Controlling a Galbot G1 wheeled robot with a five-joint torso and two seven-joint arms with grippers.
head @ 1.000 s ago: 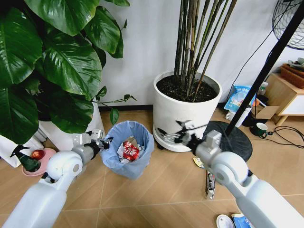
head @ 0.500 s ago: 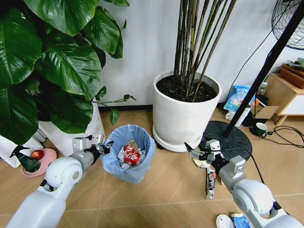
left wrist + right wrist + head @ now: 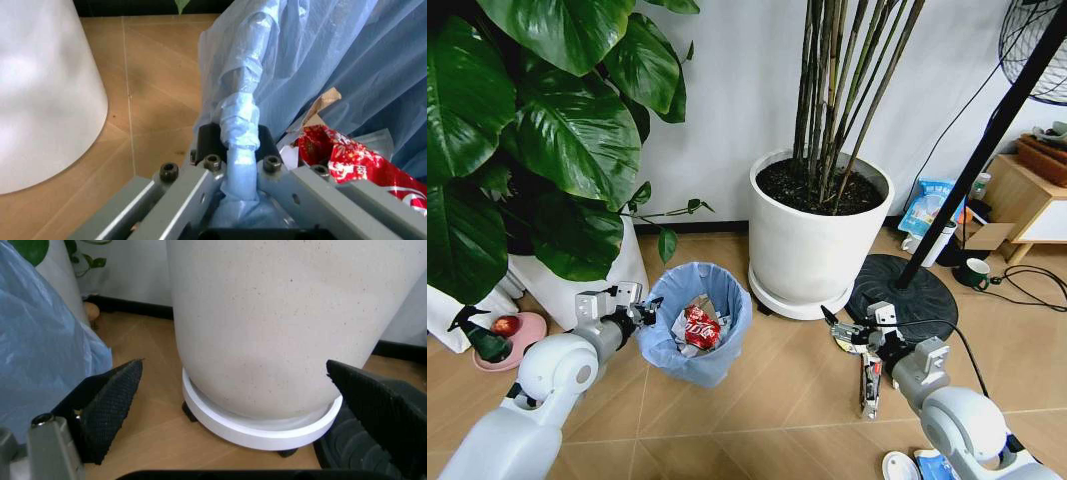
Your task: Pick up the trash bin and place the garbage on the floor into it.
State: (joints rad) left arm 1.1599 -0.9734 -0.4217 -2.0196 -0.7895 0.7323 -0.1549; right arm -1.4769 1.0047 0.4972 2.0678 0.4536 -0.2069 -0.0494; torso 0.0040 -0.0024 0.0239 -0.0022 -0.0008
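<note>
Left end effector [image 3: 649, 305] clamps the trash bin [image 3: 699, 318] rim. Right end effector [image 3: 852, 328] hangs open near white plant pot [image 3: 812, 240], fan base [image 3: 905, 293] just beside; garbage [image 3: 868, 385] lies on the floor [image 3: 777, 400] below.

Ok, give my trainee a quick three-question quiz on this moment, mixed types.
1. True or false: the left gripper is shut on the trash bin rim.
2. The right gripper is: A) holding a wrapper, B) open and empty, C) inside the bin.
3. Fill in: the red wrapper lies in the ____.

Key: 1 true; 2 B, it hovers low beside the white plant pot; 3 trash bin.
</note>
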